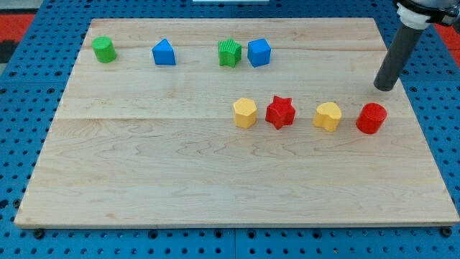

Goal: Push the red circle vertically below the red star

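The red circle [371, 118] lies at the view's right side of the board. The red star [280, 111] lies left of it, near the middle, with a yellow heart [328, 116] between the two. My tip [385, 88] rests on the board just above and slightly right of the red circle, a short gap apart from it. The dark rod rises from the tip toward the view's top right corner.
A yellow hexagon [245, 113] sits just left of the red star. Along the view's top are a green cylinder [104, 50], a blue block [164, 52], a green star-like block [229, 53] and a blue cube-like block [259, 52]. The wooden board [144, 180] lies on a blue pegboard.
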### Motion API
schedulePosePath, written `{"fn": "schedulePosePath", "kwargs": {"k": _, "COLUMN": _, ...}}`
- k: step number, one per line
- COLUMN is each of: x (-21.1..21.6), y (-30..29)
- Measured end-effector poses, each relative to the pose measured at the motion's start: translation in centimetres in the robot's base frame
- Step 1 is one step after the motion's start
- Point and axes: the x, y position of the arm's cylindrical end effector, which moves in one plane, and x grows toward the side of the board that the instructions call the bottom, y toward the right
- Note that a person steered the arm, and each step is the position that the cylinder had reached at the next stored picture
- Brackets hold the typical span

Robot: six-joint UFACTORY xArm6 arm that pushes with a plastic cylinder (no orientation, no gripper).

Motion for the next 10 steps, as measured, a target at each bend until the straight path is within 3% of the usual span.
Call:
{"fn": "schedulePosePath", "kwargs": {"k": 2, "x": 0.5, "y": 0.7}}
{"fn": "schedulePosePath", "kwargs": {"k": 3, "x": 4.9, "y": 1.1}}
{"fn": "schedulePosePath", "kwargs": {"k": 4, "x": 7.8, "y": -7.8}}
{"fn": "schedulePosePath", "kwargs": {"k": 5, "x": 10.5, "y": -12.7}}
{"fn": "schedulePosePath", "kwargs": {"k": 6, "x": 11.9, "y": -9.2}}
{"fn": "schedulePosePath", "kwargs": {"k": 8, "x": 14.0, "y": -8.6}}
{"fn": "schedulePosePath", "kwargs": {"k": 10, "x": 15.6, "y": -17.1}}
